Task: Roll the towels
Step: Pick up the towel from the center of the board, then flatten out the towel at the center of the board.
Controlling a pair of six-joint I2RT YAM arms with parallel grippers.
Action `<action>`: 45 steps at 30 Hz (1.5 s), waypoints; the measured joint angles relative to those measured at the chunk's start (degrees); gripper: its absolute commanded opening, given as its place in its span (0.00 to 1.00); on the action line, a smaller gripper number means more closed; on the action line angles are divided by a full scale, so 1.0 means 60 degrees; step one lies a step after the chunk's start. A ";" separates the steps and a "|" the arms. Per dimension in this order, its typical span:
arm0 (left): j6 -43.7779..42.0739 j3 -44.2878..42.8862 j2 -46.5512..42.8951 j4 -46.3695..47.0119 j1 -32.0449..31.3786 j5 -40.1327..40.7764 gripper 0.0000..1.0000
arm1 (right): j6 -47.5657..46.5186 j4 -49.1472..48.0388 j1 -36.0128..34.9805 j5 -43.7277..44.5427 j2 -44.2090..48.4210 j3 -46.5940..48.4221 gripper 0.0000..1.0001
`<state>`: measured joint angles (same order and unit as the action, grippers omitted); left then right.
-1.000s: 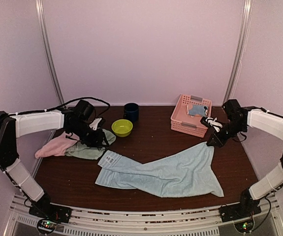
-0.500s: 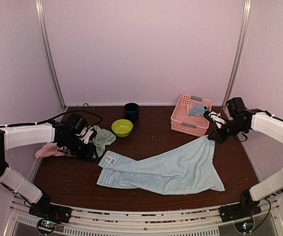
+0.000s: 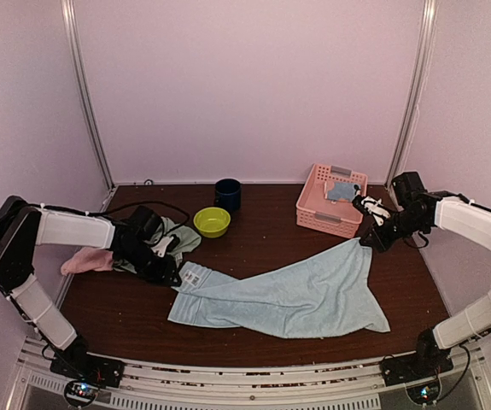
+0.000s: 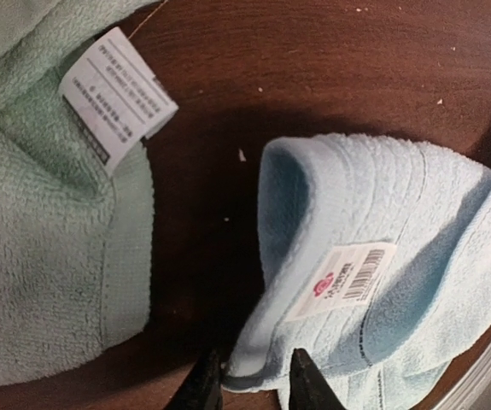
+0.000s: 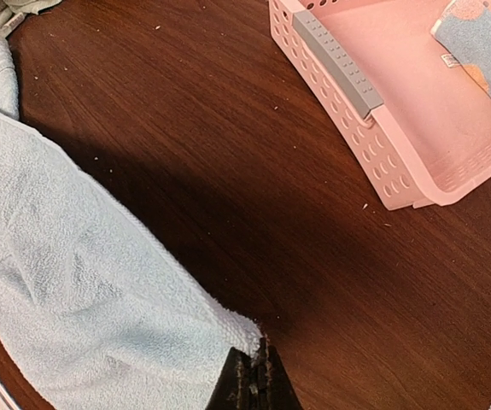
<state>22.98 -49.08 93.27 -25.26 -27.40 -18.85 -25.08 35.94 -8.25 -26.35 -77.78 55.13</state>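
A pale blue towel (image 3: 288,295) lies spread across the middle of the table, its labelled left corner (image 4: 382,222) folded over. My left gripper (image 3: 170,275) is down at that corner; in the left wrist view it (image 4: 254,384) stands open with the towel's folded hem between its fingers. My right gripper (image 3: 370,241) is shut on the towel's far right corner (image 5: 255,376) and holds it well above the wood. A mint green towel (image 3: 177,235) and a pink towel (image 3: 87,259) lie bunched at the left. A blue towel with orange patches (image 3: 341,190) lies in the basket.
The pink lattice basket (image 3: 318,209) stands at the back right, close to my right gripper. A lime-green bowl (image 3: 212,222) and a dark mug (image 3: 227,195) sit at the back centre. The mint towel's white label (image 4: 117,94) lies behind my left fingers.
My left gripper has come off the mint towel and moved down onto the pale blue towel's labelled corner, its jaws narrowing. The right gripper lifted its corner back, then held.
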 measured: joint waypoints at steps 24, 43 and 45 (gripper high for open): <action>-0.0117 -0.5949 -0.4492 -0.3144 0.0007 0.1439 0.00 | 0.0495 0.0721 0.0809 -0.0481 0.2867 0.4116 0.00; 0.0350 -0.4295 -0.7450 -0.3945 0.0015 -0.1231 0.00 | -0.3515 0.5632 0.1905 -0.5133 0.5807 0.3778 0.00; 0.0572 -0.3774 -0.7297 -0.3850 0.0015 -0.1308 0.00 | -0.3322 0.5468 0.1920 -0.5144 0.5829 0.3209 0.00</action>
<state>26.41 -71.72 49.50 -48.36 -27.31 -26.70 -45.01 68.75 3.27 -57.21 -42.81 74.39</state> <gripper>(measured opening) 0.010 0.026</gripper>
